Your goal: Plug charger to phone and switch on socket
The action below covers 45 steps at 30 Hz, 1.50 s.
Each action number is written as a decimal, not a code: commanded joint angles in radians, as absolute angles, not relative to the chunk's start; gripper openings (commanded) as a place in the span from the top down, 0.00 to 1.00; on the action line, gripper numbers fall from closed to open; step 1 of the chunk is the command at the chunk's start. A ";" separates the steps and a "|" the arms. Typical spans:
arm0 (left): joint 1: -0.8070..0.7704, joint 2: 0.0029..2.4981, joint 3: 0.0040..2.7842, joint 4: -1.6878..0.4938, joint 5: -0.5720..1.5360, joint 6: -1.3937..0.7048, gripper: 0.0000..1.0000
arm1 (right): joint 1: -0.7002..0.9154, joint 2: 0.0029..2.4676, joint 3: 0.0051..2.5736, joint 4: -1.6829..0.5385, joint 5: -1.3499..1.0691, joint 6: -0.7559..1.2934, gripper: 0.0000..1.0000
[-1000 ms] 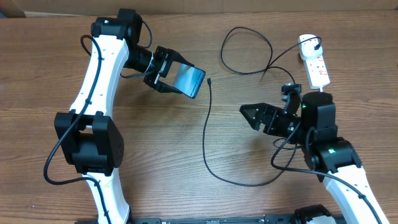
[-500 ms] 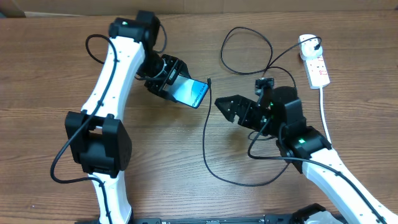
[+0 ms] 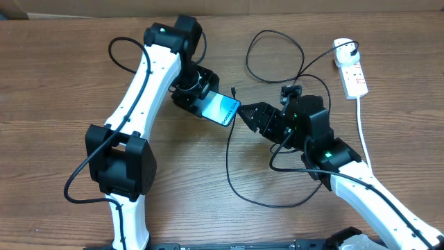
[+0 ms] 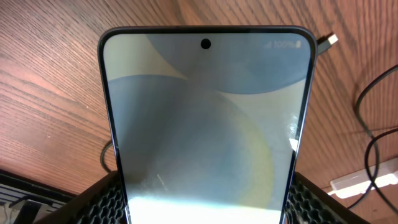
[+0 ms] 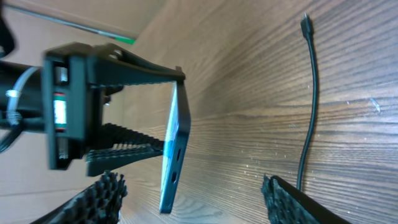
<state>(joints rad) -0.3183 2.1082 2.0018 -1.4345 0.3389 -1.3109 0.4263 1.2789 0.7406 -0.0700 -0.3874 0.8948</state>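
The phone has a light blue screen and is held off the table by my left gripper, which is shut on its sides. It fills the left wrist view. My right gripper is open and points left at the phone's free end. In the right wrist view the phone stands edge-on, its end between my spread right fingers, untouched. The charger is a thin black cable lying on the table, its connector tip beside the phone. The white socket lies at the far right.
The black cable loops across the wooden table from the tip, down past my right arm and back up to a plug in the socket's far end. A thick white cord runs from the socket toward the front right.
My left arm has lowered the phone a little, near the table's middle. My right arm has swung left, and its open fingers have closed in on the phone's end. The cable has not moved.
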 commanded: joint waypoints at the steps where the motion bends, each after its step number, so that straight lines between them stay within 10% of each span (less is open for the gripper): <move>1: -0.337 2.086 2.032 -1.435 0.330 -1.340 0.96 | 0.442 1.317 0.768 -0.052 -0.380 0.944 0.30; 16: -0.366 2.086 2.032 -1.446 0.334 -1.340 0.96 | 0.530 1.383 0.768 0.047 -0.304 0.997 0.55; 45: -0.381 2.086 2.032 -1.481 0.279 -1.317 0.96 | 0.564 1.418 0.768 0.102 -0.236 0.995 0.72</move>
<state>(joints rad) -0.3737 2.1082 2.0022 -1.4864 0.3084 -1.3170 0.5571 1.4113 0.7406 0.0944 -0.2501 0.9951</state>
